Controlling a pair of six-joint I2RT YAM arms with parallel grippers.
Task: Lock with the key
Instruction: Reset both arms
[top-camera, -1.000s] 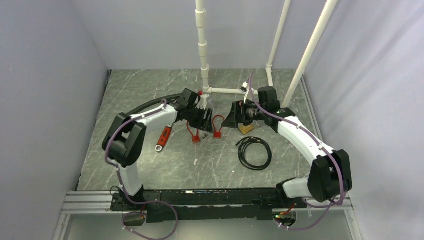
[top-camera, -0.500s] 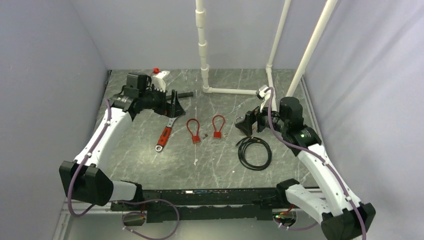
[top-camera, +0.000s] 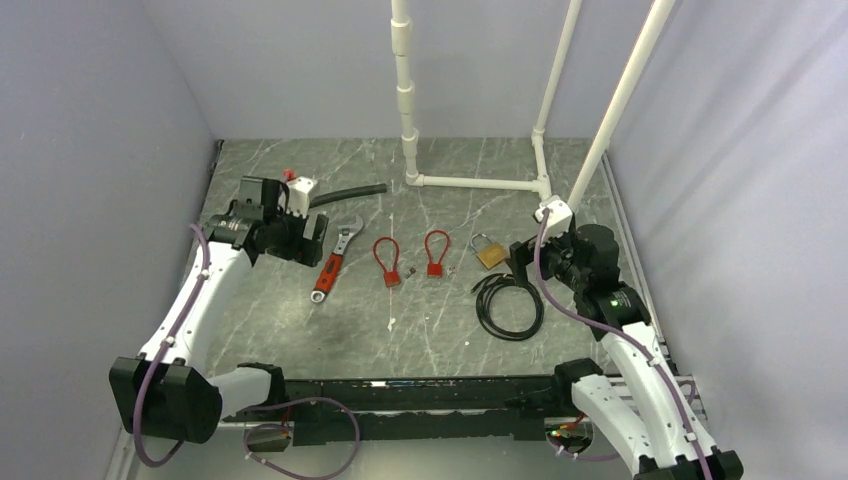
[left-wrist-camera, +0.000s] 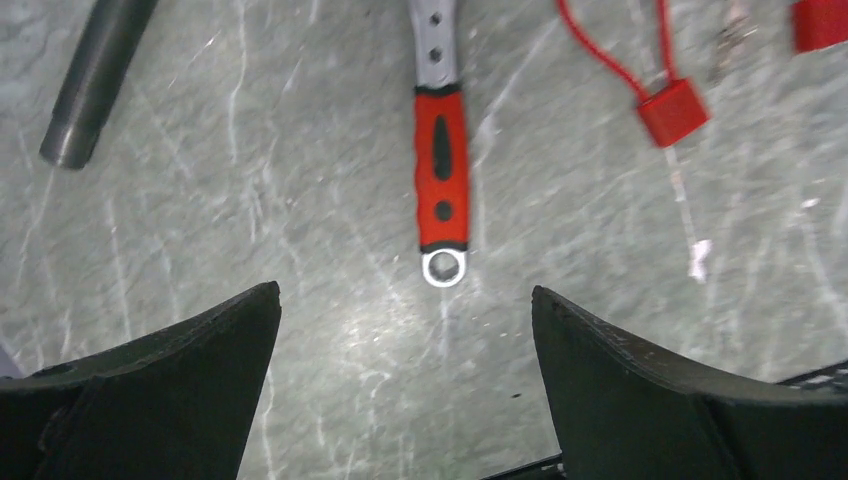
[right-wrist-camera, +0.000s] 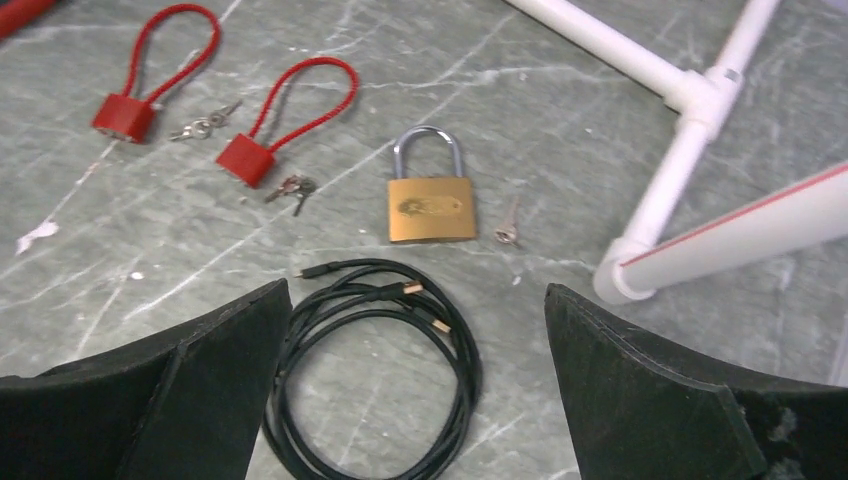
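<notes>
A brass padlock (right-wrist-camera: 430, 205) with a closed steel shackle lies flat on the grey marble table, also in the top view (top-camera: 489, 253). A small silver key (right-wrist-camera: 508, 225) lies just right of it. My right gripper (right-wrist-camera: 415, 300) is open and empty, hanging above the table near the padlock and over a coiled black cable (right-wrist-camera: 375, 365); in the top view it (top-camera: 520, 262) sits right of the padlock. My left gripper (left-wrist-camera: 405, 300) is open and empty at the left side (top-camera: 315, 240), above a red-handled wrench (left-wrist-camera: 441, 160).
Two red cable locks (right-wrist-camera: 160, 70) (right-wrist-camera: 285, 120) with small key bunches (right-wrist-camera: 293, 188) lie left of the padlock. A white pipe frame (right-wrist-camera: 690, 110) stands right and behind. A black tube (left-wrist-camera: 95, 85) lies far left. Grey walls enclose the table.
Both arms have drawn back from the middle: the left gripper moved to the left, the right gripper pulled back to the right. The padlock now lies uncovered on the table.
</notes>
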